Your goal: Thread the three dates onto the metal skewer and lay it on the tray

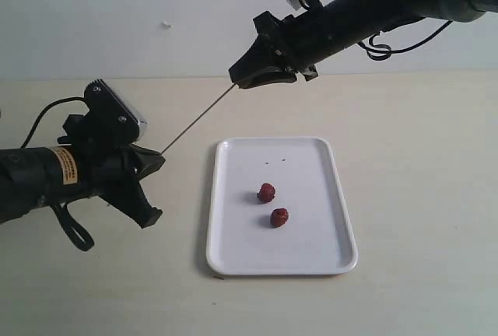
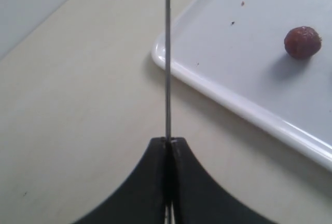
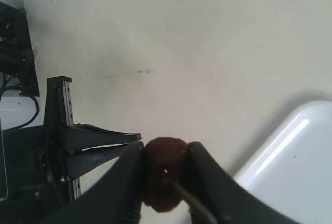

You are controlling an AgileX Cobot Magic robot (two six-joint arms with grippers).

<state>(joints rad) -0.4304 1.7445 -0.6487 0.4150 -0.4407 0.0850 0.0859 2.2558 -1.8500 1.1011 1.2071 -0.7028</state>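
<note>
The thin grey metal skewer slants up from my left gripper to my right gripper. My left gripper is shut on the skewer's lower end. Between the jaws of my right gripper sits one dark reddish-brown date, held above the table, with the skewer's tip poking through it. Two more dates lie near the middle of the white tray. One of them shows in the left wrist view on the tray.
The tray lies on a pale beige tabletop, below the right arm. The left arm lies low to the tray's left. A few tiny dark specks mark the tray's far end.
</note>
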